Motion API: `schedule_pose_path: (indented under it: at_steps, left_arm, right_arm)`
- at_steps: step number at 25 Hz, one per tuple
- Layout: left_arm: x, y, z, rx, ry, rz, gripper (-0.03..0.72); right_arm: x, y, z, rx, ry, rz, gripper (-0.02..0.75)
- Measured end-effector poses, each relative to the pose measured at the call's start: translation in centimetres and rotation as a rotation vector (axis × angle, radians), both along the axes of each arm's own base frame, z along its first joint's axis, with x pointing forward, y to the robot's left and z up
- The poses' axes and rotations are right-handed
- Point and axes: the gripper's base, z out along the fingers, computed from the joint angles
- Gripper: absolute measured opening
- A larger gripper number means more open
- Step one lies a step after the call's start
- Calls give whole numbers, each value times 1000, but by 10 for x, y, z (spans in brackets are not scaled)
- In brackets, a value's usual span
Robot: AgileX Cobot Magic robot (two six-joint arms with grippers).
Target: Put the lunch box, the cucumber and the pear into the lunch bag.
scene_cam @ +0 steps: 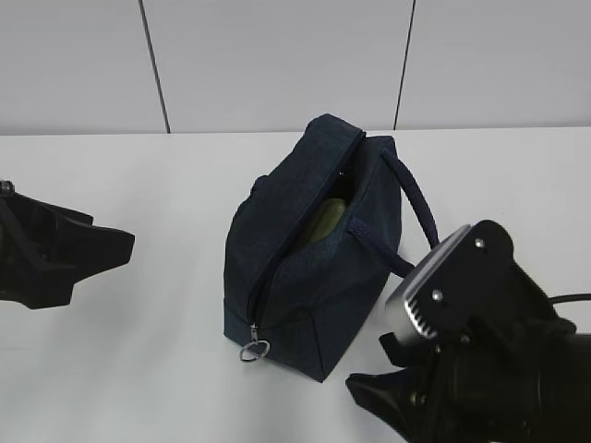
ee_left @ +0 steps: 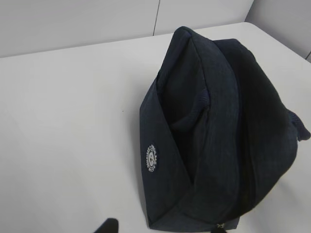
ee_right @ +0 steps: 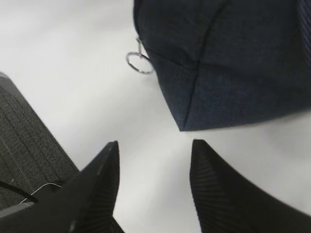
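The navy lunch bag stands in the middle of the white table, with its zip partly open along the top. A green surface shows inside the opening; I cannot tell whether it is the lunch box lid or the cucumber. The pear is out of view. The metal ring pull hangs at the bag's near end and also shows in the right wrist view. My right gripper is open and empty, over bare table just in front of the bag's near corner. My left gripper is left of the bag, apart from it; only one fingertip shows clearly.
The white table stretches round the bag on all sides. A grey panelled wall rises behind the table. In the right wrist view, the table's edge and the dark grey floor are at the left.
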Motion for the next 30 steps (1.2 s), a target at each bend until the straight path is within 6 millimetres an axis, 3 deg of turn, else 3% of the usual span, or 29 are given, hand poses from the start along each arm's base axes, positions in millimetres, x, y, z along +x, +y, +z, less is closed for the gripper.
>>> schedule_pose_path:
  at_steps: [4, 9, 17, 24, 30]
  left_arm:
    - [0, 0, 0, 0, 0, 0, 342]
    - [0, 0, 0, 0, 1, 0, 342]
    - [0, 0, 0, 0, 1, 0, 342]
    - [0, 0, 0, 0, 1, 0, 342]
    - [0, 0, 0, 0, 2, -1, 342]
  right_arm:
    - [-10, 10, -3, 42, -84, 27, 371]
    - [-3, 15, -11, 118, -155, -29, 371]
    - [8, 34, -50, 94, -110, -1, 371]
    - [25, 58, -53, 123, -95, -4, 371]
    - [33, 69, -67, 87, -48, -15, 371]
